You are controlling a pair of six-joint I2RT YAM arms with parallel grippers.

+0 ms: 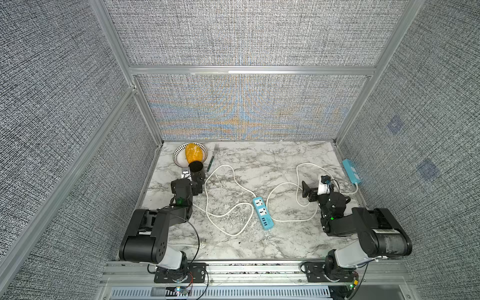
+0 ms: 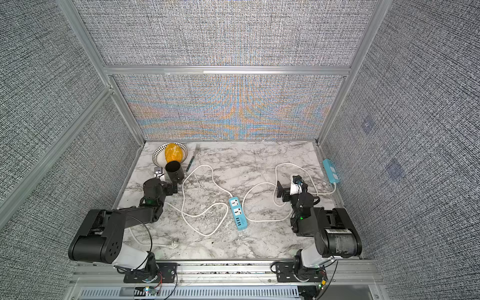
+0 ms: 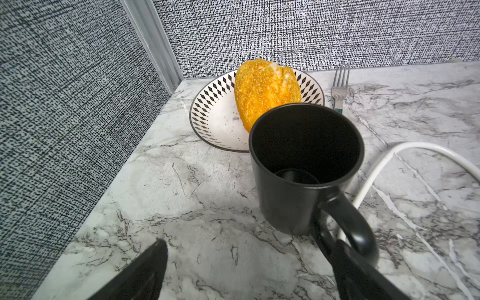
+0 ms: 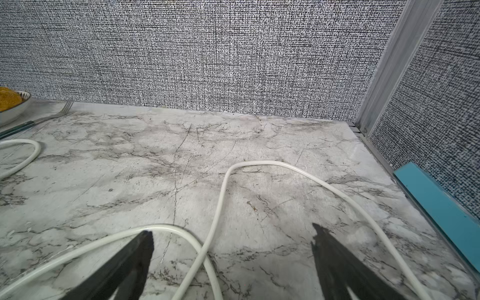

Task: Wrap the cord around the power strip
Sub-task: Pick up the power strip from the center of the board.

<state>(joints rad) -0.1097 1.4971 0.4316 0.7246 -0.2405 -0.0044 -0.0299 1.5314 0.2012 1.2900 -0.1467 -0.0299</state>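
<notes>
A blue power strip (image 1: 262,213) (image 2: 238,213) lies sockets-up in the middle of the marble table. Its white cord (image 1: 220,166) runs in wide loose loops to the left and passes under my left arm; its plug (image 2: 174,244) lies near the front edge. My left gripper (image 1: 188,183) (image 3: 252,245) is open, with nothing between its fingers. One of its fingers (image 3: 348,262) is close against the handle of a black mug (image 3: 306,166). My right gripper (image 1: 315,191) (image 4: 232,231) is open low over a second white cord (image 4: 223,187).
A second blue power strip (image 1: 352,171) (image 4: 439,205) lies along the right wall, and its cord loops past my right gripper. At the back left, a patterned bowl (image 1: 178,155) holds an orange bun (image 1: 192,152). A fork (image 1: 213,158) lies beside it. Walls close three sides.
</notes>
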